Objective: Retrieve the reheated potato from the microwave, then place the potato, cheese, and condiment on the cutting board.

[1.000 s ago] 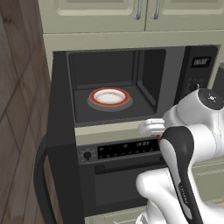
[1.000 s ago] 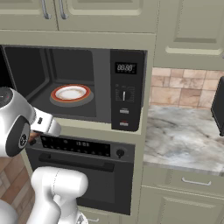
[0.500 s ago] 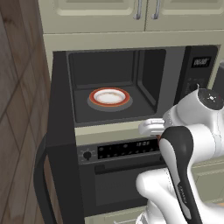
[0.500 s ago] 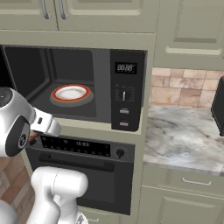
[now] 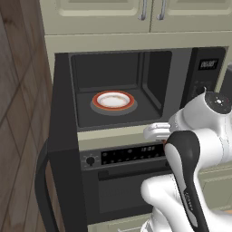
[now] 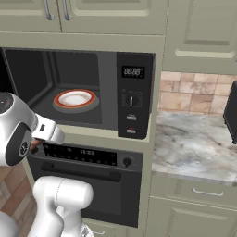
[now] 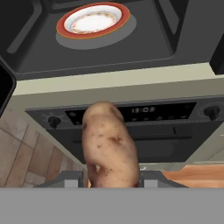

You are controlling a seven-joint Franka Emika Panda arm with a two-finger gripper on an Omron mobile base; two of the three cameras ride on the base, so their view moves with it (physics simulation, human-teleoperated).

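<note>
Holding the potato clamped in my pincer, I see it out of the microwave, in front of the oven's control strip just below the open cavity. The red-rimmed plate sits bare on the turntable, far inside. The microwave door hangs open at left.

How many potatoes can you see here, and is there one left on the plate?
1. The potato is clamped in the gripper, out in front of the oven below the microwave. The plate inside the open microwave is bare.
</note>
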